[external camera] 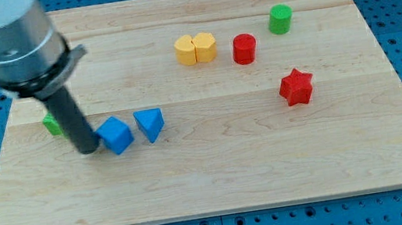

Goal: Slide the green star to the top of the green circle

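The green star [50, 124] lies near the board's left edge, mostly hidden behind my rod; only a small green part shows. The green circle [280, 19], a short cylinder, stands at the view's upper right, far from the star. My tip [88, 150] rests on the board just below and right of the green star, right beside the left side of the blue cube [116, 135].
A blue triangle [149, 124] lies right of the blue cube. A yellow hexagon [187, 50] and a yellow heart [205, 46] touch at the top middle. A red cylinder [244, 48] and a red star [296, 87] lie towards the right. The wooden board [211, 182] ends at blue pegboard.
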